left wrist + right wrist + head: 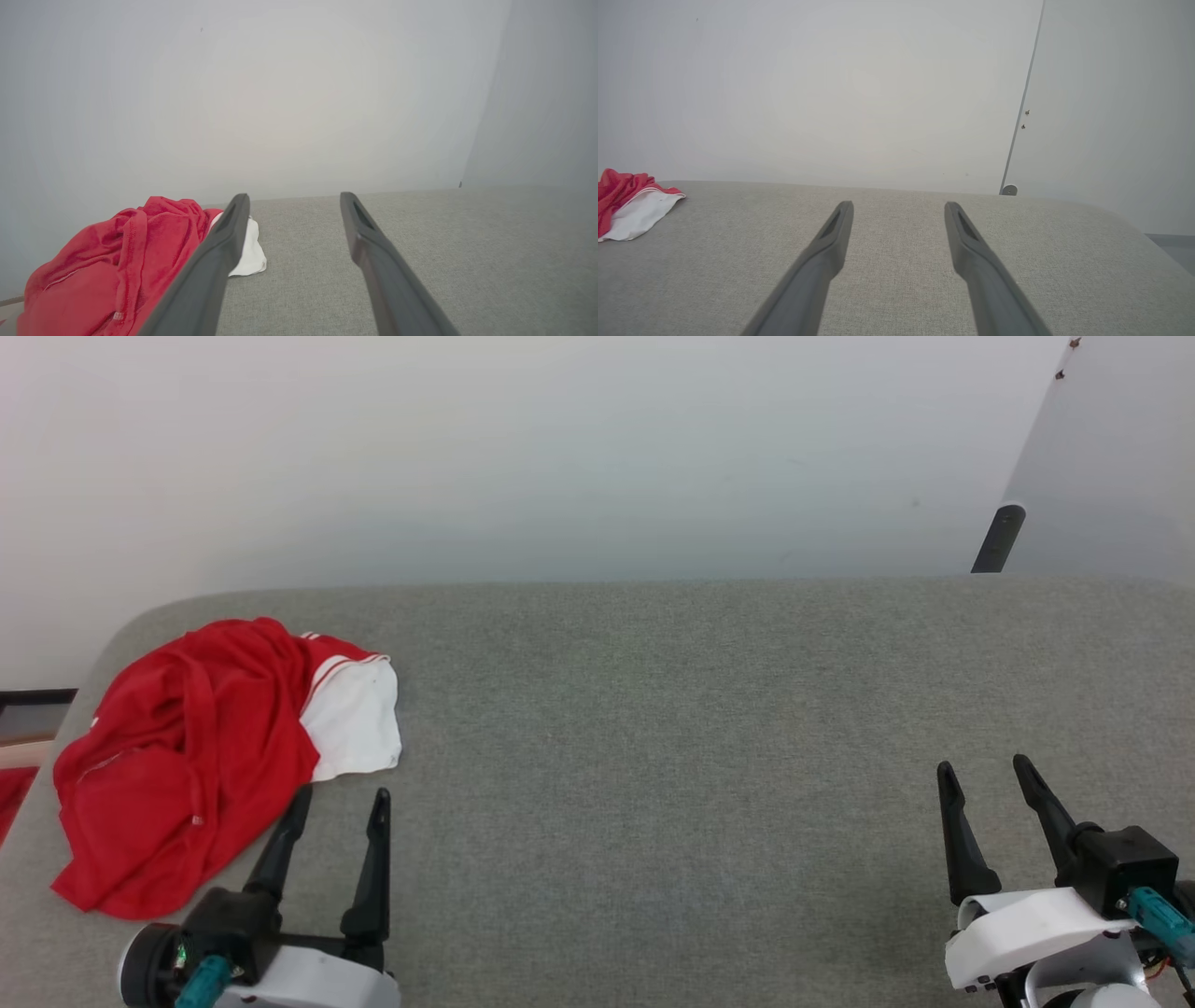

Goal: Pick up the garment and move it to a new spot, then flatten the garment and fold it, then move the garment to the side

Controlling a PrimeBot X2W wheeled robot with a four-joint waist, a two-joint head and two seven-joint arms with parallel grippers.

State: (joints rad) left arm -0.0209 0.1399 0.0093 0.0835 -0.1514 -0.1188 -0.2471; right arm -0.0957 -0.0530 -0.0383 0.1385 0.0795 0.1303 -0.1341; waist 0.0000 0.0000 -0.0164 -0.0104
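Red cloth in a crumpled heap, the garment lies at the left end of the grey fabric-covered worktop. One white sleeve with red-and-white stripe trim is turned out toward the right. Just beside its near right edge is the left end effector, released and holding nothing. Its left finger is raised clear of the garment's hem, not touching it. Well apart, at the right, the right end effector is likewise released and empty.
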